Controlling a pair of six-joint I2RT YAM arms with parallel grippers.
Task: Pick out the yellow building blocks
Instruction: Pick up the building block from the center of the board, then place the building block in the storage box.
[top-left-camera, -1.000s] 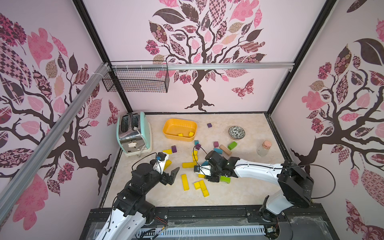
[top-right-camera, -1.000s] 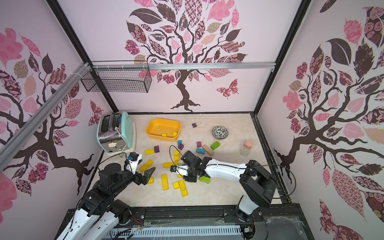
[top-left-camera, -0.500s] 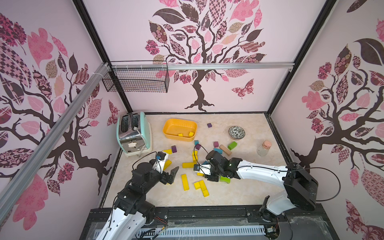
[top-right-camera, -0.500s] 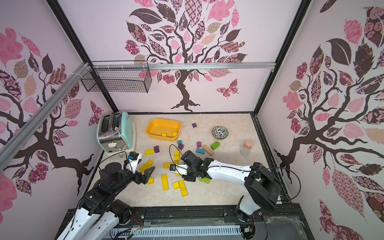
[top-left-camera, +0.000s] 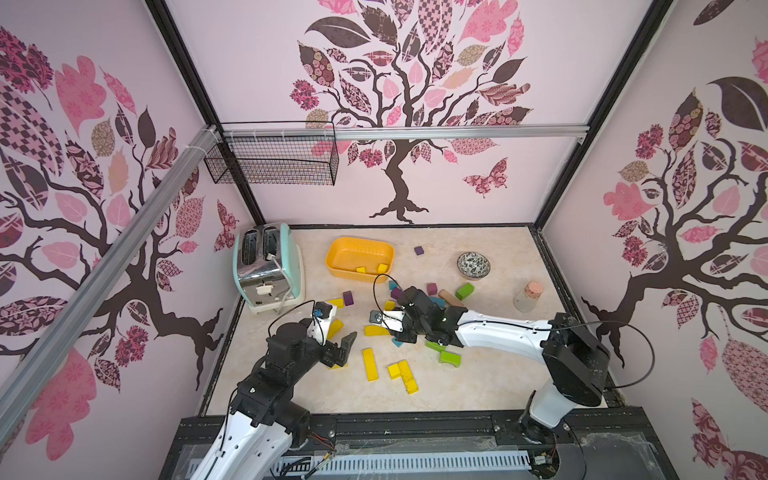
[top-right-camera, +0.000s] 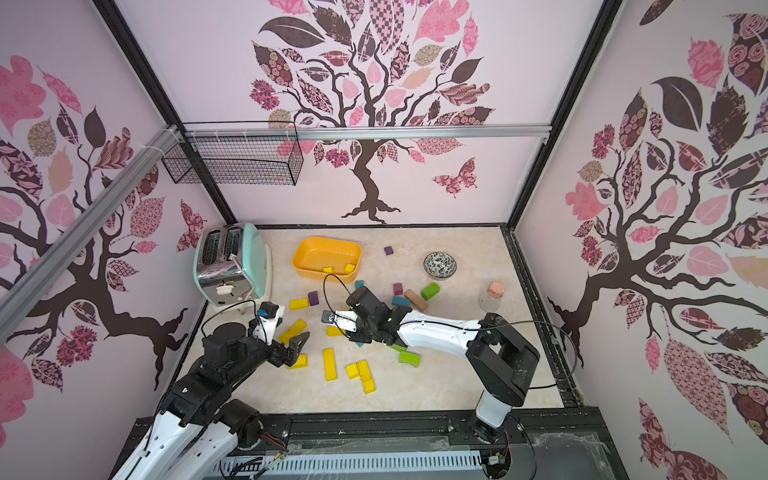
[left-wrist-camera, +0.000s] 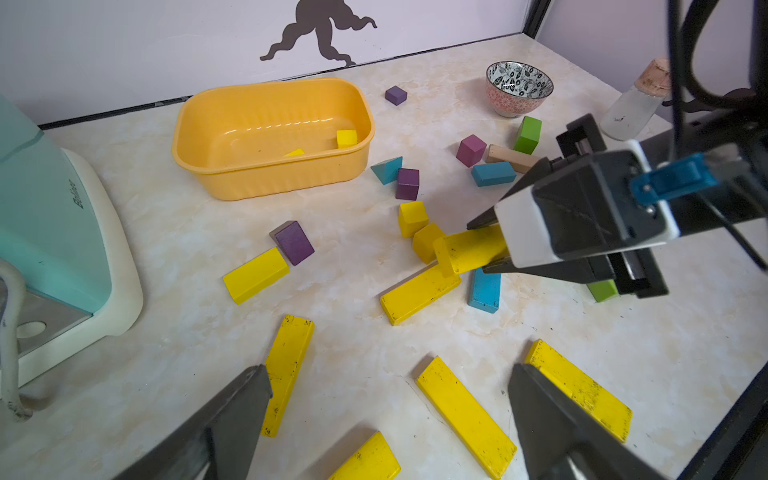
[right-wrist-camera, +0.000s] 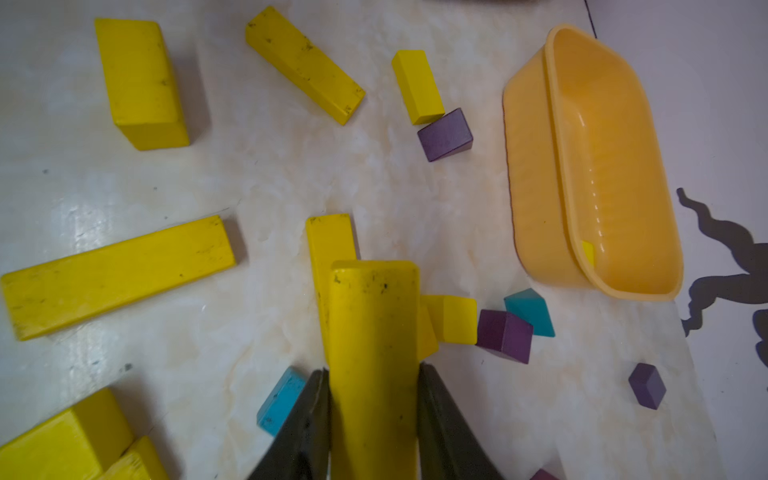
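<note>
While two yellow building blocks (top-left-camera: 360, 270) lie in the tub (top-left-camera: 353, 252) at far centre, most are left scattered mid-table toward near left. Right gripper (right-wrist-camera: 372, 374) clamped on one yellow bar (right-wrist-camera: 374, 307), mid-table; left gripper (left-wrist-camera: 388, 382) gaping wide, empty, hovering near left.

Right gripper (right-wrist-camera: 372, 374) clamped on a yellow bar (right-wrist-camera: 374, 316), bar's end overlapping a flat yellow bar (right-wrist-camera: 328, 245) on the marble table (right-wrist-camera: 270, 166). Yellow cube (right-wrist-camera: 457, 318), purple cube (right-wrist-camera: 505, 336), teal wedge (right-wrist-camera: 530, 311) sit just beside. More yellow blocks (right-wrist-camera: 116, 276) lie scattered around. Orange-yellow tub (right-wrist-camera: 536, 174) holds two small yellow pieces (right-wrist-camera: 588, 252)
</note>
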